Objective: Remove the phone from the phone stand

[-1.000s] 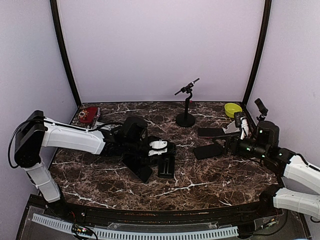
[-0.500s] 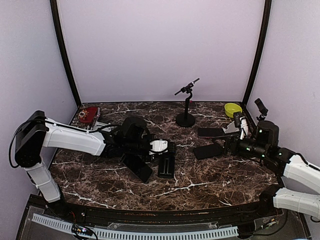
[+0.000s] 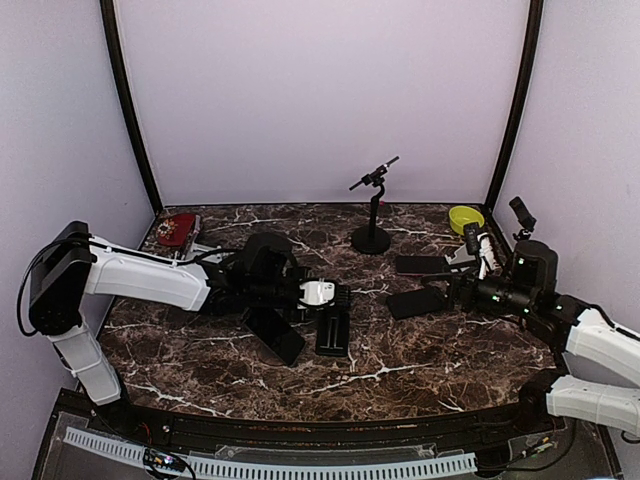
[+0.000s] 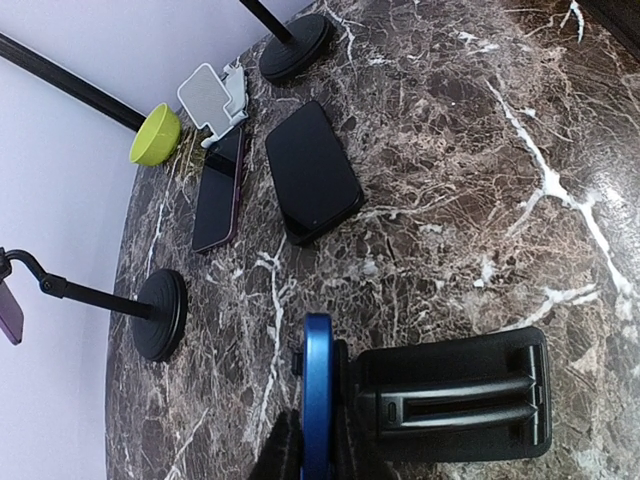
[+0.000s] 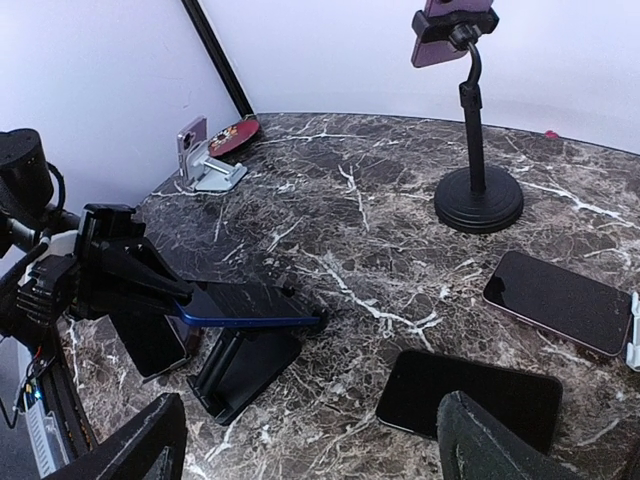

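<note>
The phone [image 5: 245, 303] has a blue rim and a dark screen, and it lies nearly level over the black phone stand [image 5: 245, 365]. Its far end meets the stand's front lip. My left gripper [image 4: 318, 455] is shut on the phone's near end, one finger on each face; the blue edge [image 4: 317, 390] runs up between them beside the stand [image 4: 450, 400]. In the top view this gripper [image 3: 305, 295] sits just behind the stand [image 3: 333, 330]. My right gripper [image 5: 310, 450] hangs open and empty, well right of the stand, over two flat phones.
Two phones [image 5: 470, 395] [image 5: 560, 300] lie flat at centre right, another [image 3: 275, 335] left of the stand. A gooseneck holder [image 5: 470, 120] carries a purple phone. A second gooseneck base [image 4: 298, 45], a white stand [image 4: 212, 98] and a yellow bowl [image 4: 155, 135] sit back right. A red dish [image 3: 178, 228] is back left.
My left gripper's jaws have come together on the blue phone. The right arm has not moved.
</note>
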Tool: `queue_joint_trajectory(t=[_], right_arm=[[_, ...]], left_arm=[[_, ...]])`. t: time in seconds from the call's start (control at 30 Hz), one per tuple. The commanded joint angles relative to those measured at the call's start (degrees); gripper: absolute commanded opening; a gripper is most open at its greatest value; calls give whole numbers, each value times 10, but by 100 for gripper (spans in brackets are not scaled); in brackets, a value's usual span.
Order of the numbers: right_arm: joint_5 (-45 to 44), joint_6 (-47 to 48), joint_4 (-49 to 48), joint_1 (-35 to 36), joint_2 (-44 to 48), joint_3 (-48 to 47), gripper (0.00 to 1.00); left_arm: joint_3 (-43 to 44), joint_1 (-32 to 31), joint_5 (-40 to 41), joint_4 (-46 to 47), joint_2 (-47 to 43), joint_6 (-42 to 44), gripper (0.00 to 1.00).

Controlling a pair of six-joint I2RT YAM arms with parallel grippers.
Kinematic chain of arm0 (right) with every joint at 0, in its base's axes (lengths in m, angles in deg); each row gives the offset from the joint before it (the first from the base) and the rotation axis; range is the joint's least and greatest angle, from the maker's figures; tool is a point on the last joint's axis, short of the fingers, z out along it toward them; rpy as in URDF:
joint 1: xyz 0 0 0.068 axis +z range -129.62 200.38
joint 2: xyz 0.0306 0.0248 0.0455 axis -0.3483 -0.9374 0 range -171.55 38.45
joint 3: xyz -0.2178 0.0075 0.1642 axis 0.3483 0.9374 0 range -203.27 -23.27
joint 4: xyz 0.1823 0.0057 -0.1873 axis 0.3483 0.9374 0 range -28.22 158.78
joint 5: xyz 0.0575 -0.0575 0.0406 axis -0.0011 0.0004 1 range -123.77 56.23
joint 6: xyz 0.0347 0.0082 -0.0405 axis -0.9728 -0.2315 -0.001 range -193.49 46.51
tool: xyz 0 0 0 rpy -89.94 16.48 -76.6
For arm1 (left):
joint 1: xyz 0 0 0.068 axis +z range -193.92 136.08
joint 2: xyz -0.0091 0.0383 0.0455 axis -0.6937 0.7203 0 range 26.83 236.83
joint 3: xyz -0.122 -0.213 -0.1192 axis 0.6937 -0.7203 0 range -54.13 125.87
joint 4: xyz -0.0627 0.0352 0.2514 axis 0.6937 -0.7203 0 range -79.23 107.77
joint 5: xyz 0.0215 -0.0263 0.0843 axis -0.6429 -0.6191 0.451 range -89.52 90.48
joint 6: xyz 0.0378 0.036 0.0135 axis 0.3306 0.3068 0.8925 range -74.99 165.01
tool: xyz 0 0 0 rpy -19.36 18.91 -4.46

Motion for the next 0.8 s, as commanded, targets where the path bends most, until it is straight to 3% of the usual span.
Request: queue_joint_trajectory(t=[0.0,0.47,0.77], right_arm=[[28,24,-37,7,-8,-9,87],[-12,78,-55,83,-44,-24,86],[-13,138,-51,148,-36,-51,85]], left_arm=[[22,1,-10,-12,-44,12,0],[72,0,-37,-49,-83,26,0],[139,-10,-140,-139,-128,-27,0]])
